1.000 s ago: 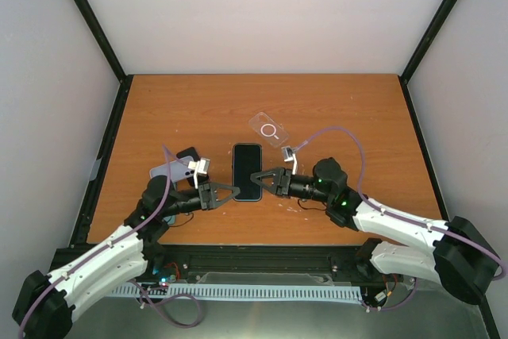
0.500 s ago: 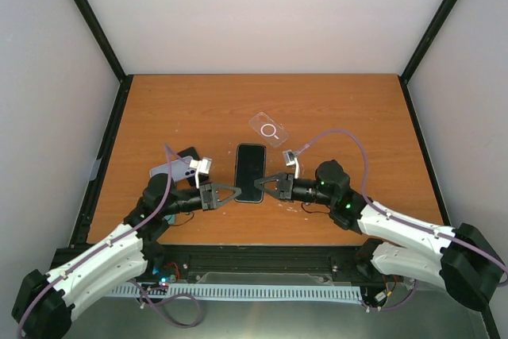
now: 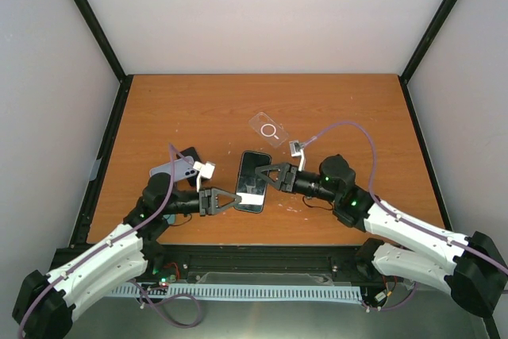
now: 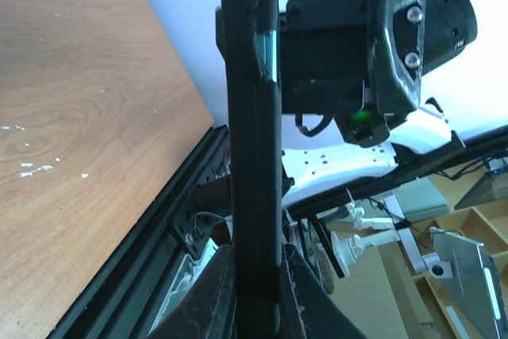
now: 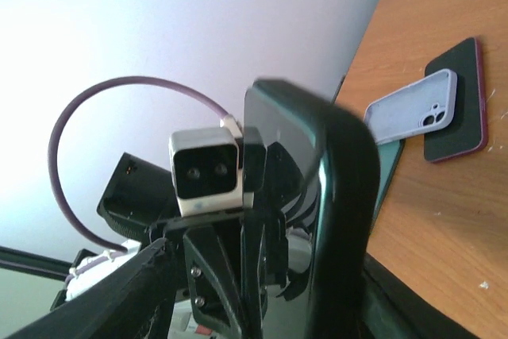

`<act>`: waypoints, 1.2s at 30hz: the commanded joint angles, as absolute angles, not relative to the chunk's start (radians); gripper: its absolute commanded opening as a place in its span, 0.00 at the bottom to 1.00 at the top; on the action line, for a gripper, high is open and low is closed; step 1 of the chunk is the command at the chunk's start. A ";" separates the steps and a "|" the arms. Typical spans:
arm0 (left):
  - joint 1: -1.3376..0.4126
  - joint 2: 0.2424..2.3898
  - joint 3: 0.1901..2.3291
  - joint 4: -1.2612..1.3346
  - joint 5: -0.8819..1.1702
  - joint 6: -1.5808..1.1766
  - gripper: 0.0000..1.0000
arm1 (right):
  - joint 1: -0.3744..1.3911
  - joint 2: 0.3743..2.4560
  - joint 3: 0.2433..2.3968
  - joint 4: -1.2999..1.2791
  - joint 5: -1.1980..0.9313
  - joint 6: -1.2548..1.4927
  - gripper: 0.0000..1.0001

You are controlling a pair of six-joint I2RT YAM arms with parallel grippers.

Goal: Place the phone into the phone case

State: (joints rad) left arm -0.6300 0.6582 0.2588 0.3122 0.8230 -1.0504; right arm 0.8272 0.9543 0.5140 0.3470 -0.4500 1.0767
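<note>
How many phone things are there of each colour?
Black phone: 1
Clear case: 1
Lilac case: 1
Dark slab with maroon rim: 1
Total: 4 that show clearly

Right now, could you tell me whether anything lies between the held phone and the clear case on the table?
Nothing visible does. The phone, pinched in the left gripper, has only bare table between it and the clear case. The lavender case lies well off to the left.
</note>
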 commanded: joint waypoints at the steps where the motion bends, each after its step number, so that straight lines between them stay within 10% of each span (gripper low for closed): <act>1: -0.629 0.642 0.295 0.383 0.896 -1.000 0.00 | 0.833 0.973 0.551 0.377 -0.385 1.060 0.48; 5: -0.629 0.643 0.306 0.354 0.886 -0.993 0.01 | 0.833 0.999 0.573 0.389 -0.420 1.029 0.20; 7: -0.629 0.625 0.336 0.266 0.823 -0.977 0.18 | 0.832 1.004 0.564 0.388 -0.439 1.017 0.12; 11: -0.629 0.581 0.401 0.103 0.640 -0.957 0.50 | 0.833 0.986 0.506 0.427 -0.489 1.009 0.07; 17: -0.629 0.611 0.497 0.046 0.549 -0.874 0.60 | 0.834 1.004 0.455 0.517 -0.631 1.017 0.07; 31: -0.628 0.803 0.575 0.027 0.639 -0.752 0.68 | 0.837 0.987 0.436 0.572 -0.681 1.016 0.08; 36: -0.629 0.816 0.566 0.064 0.678 -0.758 0.35 | 0.838 0.992 0.436 0.585 -0.679 1.023 0.08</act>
State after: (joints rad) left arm -0.6292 0.8131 0.5346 0.0299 0.6338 -0.7799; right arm 0.8318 1.0134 0.4347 0.4831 -0.6632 1.0164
